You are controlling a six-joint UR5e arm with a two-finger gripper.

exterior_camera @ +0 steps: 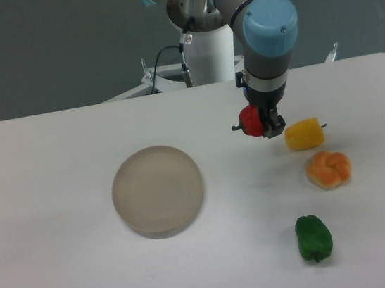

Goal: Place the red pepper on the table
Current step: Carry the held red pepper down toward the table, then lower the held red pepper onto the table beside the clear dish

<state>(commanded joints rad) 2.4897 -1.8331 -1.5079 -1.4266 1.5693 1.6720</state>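
The red pepper [250, 121] is small and glossy, with its dark stem pointing left. My gripper [262, 125] is shut on it and holds it over the white table [68, 274], right of centre and just left of the yellow pepper. The dark fingers cover the pepper's right side. The pepper is lifted clear of the tabletop.
A round beige-grey plate [157, 190] lies left of the gripper. A yellow pepper [303, 134] sits close to the gripper's right, an orange lobed pepper [328, 169] below it, and a green pepper [313, 237] near the front. The robot base [207, 50] stands at the back edge.
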